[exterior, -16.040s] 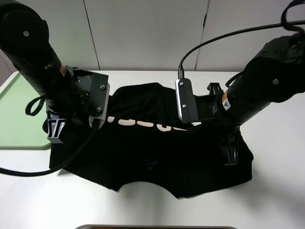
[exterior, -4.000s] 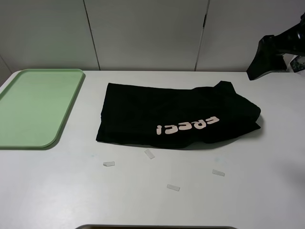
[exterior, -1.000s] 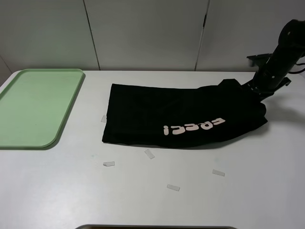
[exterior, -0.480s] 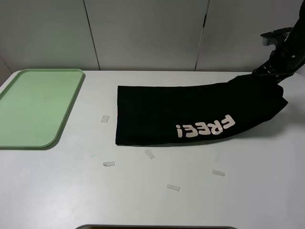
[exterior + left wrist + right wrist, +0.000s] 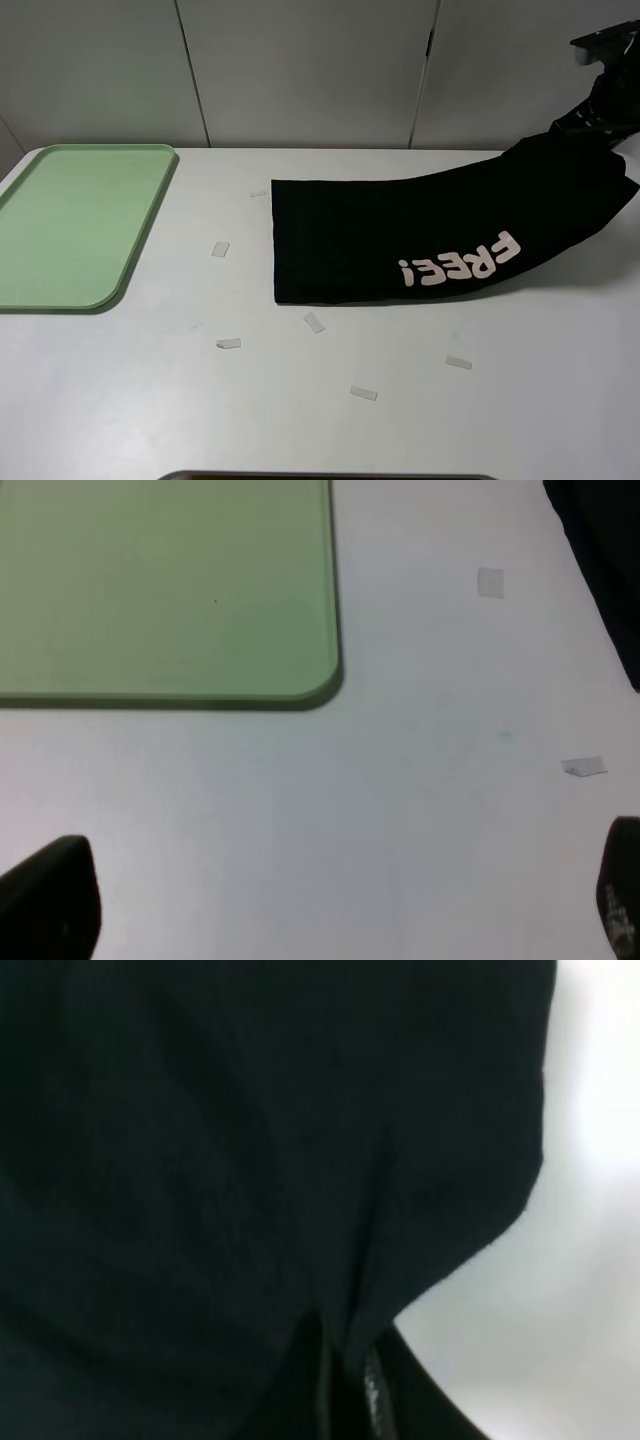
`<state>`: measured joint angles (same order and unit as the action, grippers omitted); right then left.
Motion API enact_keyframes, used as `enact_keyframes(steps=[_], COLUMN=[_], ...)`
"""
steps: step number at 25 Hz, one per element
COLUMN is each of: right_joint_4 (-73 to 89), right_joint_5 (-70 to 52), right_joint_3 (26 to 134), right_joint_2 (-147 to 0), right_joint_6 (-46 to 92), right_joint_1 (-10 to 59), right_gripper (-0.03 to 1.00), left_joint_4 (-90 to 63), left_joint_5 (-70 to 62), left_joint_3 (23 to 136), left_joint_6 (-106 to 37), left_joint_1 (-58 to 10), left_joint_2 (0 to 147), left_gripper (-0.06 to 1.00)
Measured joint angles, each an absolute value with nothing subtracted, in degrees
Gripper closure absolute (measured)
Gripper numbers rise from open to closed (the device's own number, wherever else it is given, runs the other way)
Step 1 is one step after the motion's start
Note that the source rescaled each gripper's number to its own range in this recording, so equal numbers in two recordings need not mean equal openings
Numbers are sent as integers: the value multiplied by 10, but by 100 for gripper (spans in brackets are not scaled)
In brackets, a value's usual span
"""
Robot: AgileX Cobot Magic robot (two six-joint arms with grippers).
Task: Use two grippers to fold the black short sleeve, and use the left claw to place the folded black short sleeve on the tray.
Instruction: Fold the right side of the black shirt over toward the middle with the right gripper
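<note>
My right jaws are clamping the black short sleeve [image 5: 400, 230] at its right end and holding that end raised. The rest is lying on the table [image 5: 300, 420], apparently folded once. My left jaws are hanging wide and empty near the tray [image 5: 80, 225]. Final fold and tray placement are pending.

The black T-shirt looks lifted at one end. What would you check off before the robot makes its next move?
1. Grip: right gripper shut on the raised end of the black short sleeve: ok.
2. Helper: left gripper open and holding nothing: ok.
3. Target: tray bare: ok.
4. Fold finished: not ok, the cloth lies as one long band.
5. No paper strips caught under the cloth: cannot tell.
</note>
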<state>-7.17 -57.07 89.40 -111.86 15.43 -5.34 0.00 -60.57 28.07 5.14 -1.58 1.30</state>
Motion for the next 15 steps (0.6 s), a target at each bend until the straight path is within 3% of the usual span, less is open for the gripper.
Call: enact_keyframes(steps=[5,15], right_joint_4=[-104,-168], right_joint_5=[-583,-602], right_joint_3=[894,894], right_joint_2=[-1103,-1105], right_joint_6=[133,52], right_joint_1=[-38,83], right_gripper=[97,97], left_joint_4=[0,0], left_joint_5=[-606,-606], left_joint_3=[281,281], left_joint_6=[51,51], left_joint_1=[-16,-16], left_joint_2=[13,13], left_gripper=[-5,-5])
